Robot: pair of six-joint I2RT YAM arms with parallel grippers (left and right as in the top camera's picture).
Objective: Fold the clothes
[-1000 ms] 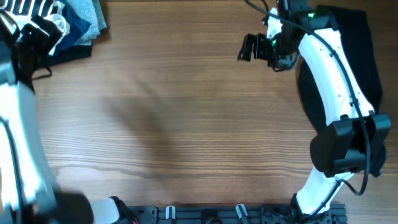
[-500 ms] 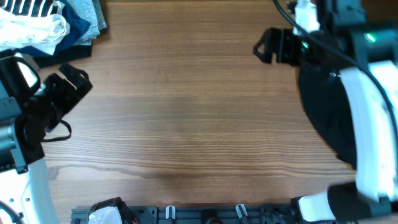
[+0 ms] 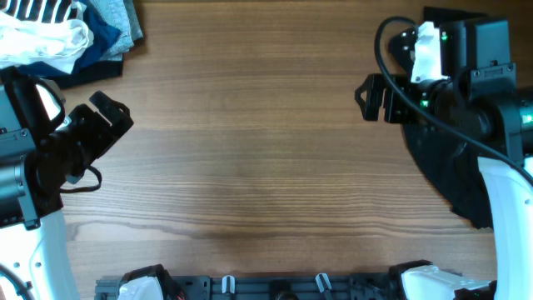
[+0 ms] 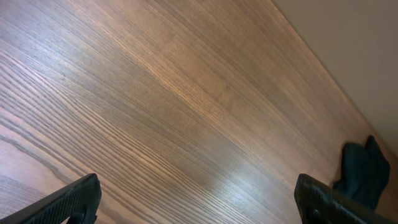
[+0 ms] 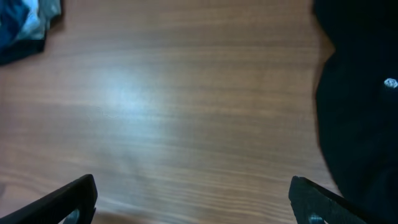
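- While both arms hang over the wooden table (image 3: 250, 167), the white T-shirt (image 3: 46, 37) lies crumpled in the upper-left corner of the overhead view. Its black-and-white striped part (image 3: 37, 8) is cut off by the frame's top edge.
- The shirt rests against a blue garment (image 3: 104, 37) and a grey garment (image 3: 127, 17), which lie bunched just beside it on its right in that view.
- The left gripper (image 3: 111, 110) sits below the pile in the overhead view. It is apart from the shirt, and nothing is between its jaws.
- From the left wrist camera, its dark fingers (image 4: 74, 199) show only at the bottom corners of the frame, spread wide over wood grain. A dark cloth (image 4: 364, 168) lies at the table's far edge beneath a pale wall (image 4: 348, 37).
- The right gripper (image 3: 368, 98) hangs at the right side of the table, by the left edge of a black garment (image 3: 454, 167) that spreads out beneath the arm.
- From the right wrist camera, its fingers (image 5: 68, 199) are likewise far apart and hold nothing. The black garment fills the right of that frame and carries a small white logo (image 5: 390, 83).
- A dark rail (image 3: 275, 287) runs along the near edge of the table between the two arm bases.
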